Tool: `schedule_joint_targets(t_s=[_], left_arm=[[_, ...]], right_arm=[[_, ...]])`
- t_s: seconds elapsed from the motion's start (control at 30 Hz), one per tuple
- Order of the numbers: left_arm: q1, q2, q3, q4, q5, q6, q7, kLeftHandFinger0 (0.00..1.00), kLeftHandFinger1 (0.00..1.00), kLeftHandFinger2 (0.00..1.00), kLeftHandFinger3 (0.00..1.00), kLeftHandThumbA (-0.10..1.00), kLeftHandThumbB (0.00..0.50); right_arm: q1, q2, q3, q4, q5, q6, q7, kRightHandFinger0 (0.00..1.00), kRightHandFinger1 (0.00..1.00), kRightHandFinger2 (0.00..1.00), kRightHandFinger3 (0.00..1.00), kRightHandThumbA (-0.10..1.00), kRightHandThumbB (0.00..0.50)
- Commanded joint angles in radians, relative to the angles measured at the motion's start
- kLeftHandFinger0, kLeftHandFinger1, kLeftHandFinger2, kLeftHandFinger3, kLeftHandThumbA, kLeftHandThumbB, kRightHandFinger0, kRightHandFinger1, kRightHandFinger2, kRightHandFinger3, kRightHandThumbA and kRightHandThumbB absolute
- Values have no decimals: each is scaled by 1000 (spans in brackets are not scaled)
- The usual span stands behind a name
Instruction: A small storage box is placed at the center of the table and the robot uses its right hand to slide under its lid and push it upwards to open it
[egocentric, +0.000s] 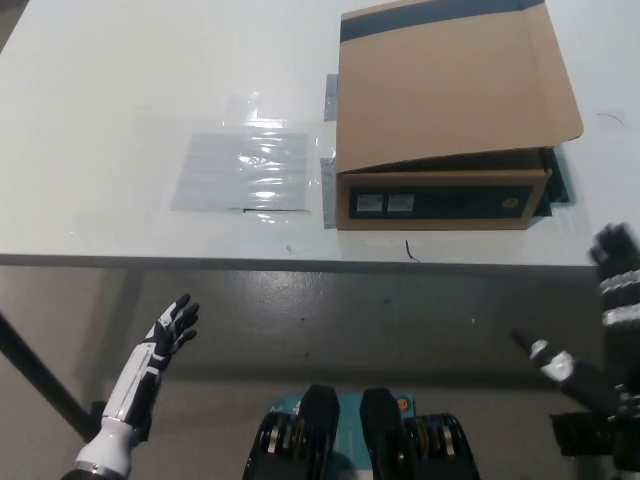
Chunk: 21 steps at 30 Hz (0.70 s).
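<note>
1. White laminate table (120, 120) carries everything, and it lies up and away from both hands, which hang below its near edge over the grey floor.
2. Brown cardboard storage box (440, 200) sits on the table, up and to the left of the right hand's fingers, with its dark front panel facing the robot.
3. The box's lid (450, 85) already stands slightly ajar: a dark wedge of gap shows beneath its front right corner, narrowing towards the left.
4. A clear plastic sheet (245, 170) lies flat on the table beside the box, far up and to the right of the left hand's fingers; it plays no part in the step.
5. The right hand (605, 330), black, sits low at the picture's right edge, fingers (612, 245) spread apart, holding and touching nothing.
6. The left hand (165, 335), white, rests at the lower left, fingers splayed and empty, well apart from the table.
7. To do the step well, I judge the right hand should rise to table height, flatten, and enter the gap at the lid's right corner where it is widest, then push upward steadily so the box does not slide back.
</note>
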Motion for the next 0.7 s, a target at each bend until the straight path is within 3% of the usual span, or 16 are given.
schedule_joint_targets(t_s=[0.0,0.1,0.13,0.3,0.57,0.67], left_arm=[[-17,12,-3,-17,-14,-55,-19,1000,1000,1000,1000,1000,500],[-16,11,-1,-17,-9,-47,-17,1000,1000,1000,1000,1000,500],[-17,12,-1,-13,-9,-53,-17,1000,1000,1000,1000,1000,500],[-13,10,0,-11,-2,-60,-11,1000,1000,1000,1000,1000,500],[3,5,-9,-20,7,-58,-13,1000,1000,1000,1000,1000,500],[3,9,-9,-23,2,-53,-17,1000,1000,1000,1000,1000,500]], right_arm=[[-72,-30,-47,-67,134,14,-19,1000,1000,1000,1000,1000,175],[-115,-37,-72,-76,262,72,-25,1000,1000,1000,1000,1000,175],[-141,-45,-86,-64,320,92,-26,1000,1000,1000,1000,1000,154],[-215,-54,-129,-11,404,139,-36,1000,1000,1000,1000,1000,148],[-311,-70,-176,152,524,171,18,1000,1000,1000,1000,1000,223],[-352,-65,-191,217,561,177,37,1000,1000,1000,1000,1000,213]])
